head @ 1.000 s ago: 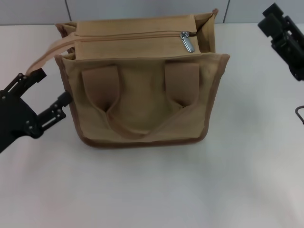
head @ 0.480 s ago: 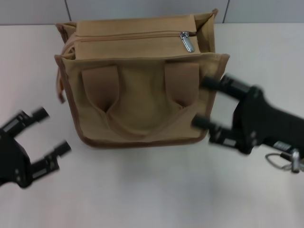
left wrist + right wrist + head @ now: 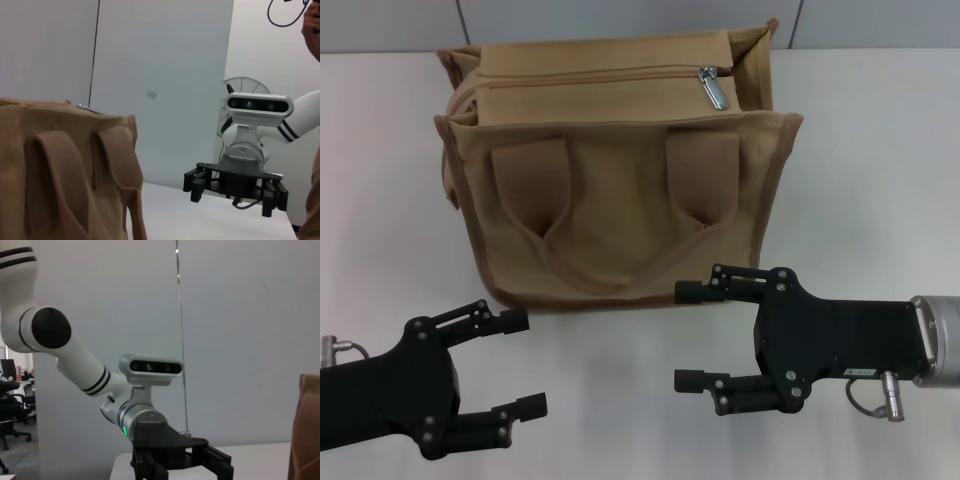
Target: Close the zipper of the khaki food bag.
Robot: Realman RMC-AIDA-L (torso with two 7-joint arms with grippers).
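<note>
Zipper (image 3: pixel 712 85) pull shows only overhead; khaki food bag (image 3: pixel 65 180) hides it sideways.

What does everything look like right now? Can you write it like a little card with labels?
bag: khaki food bag standing on the white table
zipper: zipper runs across the bag's top; its silver pull tab sits at the robot's right end
handles: near strap handle lies flat against the front panel
left gripper: left gripper open, in front of the bag, touching nothing
right gripper: right gripper open, in front of the bag near its bottom edge, holding nothing
</note>
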